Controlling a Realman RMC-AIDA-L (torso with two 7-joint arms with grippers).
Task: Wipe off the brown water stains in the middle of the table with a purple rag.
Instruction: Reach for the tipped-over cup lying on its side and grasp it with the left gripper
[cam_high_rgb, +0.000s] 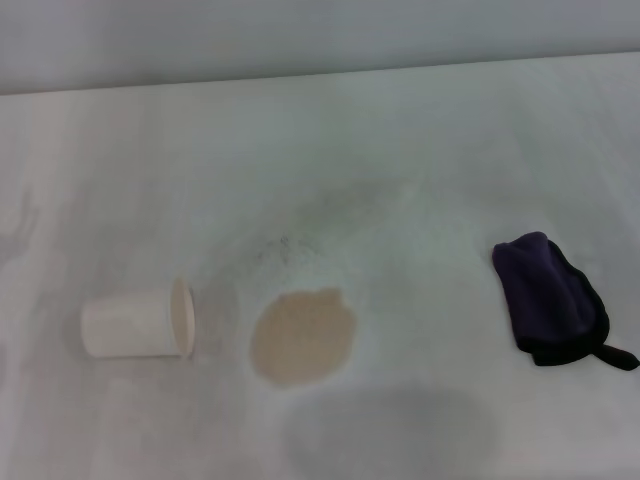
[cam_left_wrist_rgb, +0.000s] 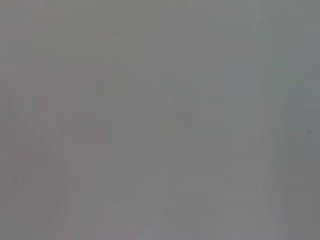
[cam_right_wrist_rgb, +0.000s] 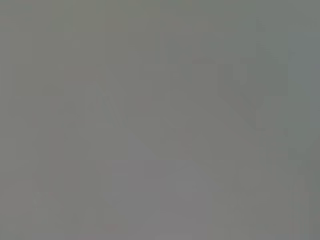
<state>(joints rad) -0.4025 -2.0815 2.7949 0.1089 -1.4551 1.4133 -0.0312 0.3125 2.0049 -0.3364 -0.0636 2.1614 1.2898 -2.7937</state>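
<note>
A roundish light-brown puddle, the brown water stains (cam_high_rgb: 302, 336), lies flat on the white table (cam_high_rgb: 420, 150) near the front middle. The purple rag (cam_high_rgb: 548, 296) lies folded at the right, apart from the puddle, with its black loop tail toward the front right. Neither gripper shows in the head view. Both wrist views show only a plain grey surface, with no fingers and none of the task's things in them.
A white paper cup (cam_high_rgb: 137, 322) lies on its side just left of the puddle, its mouth facing the puddle. Faint grey smudges (cam_high_rgb: 290, 245) mark the table behind the puddle. The table's far edge meets a grey wall at the back.
</note>
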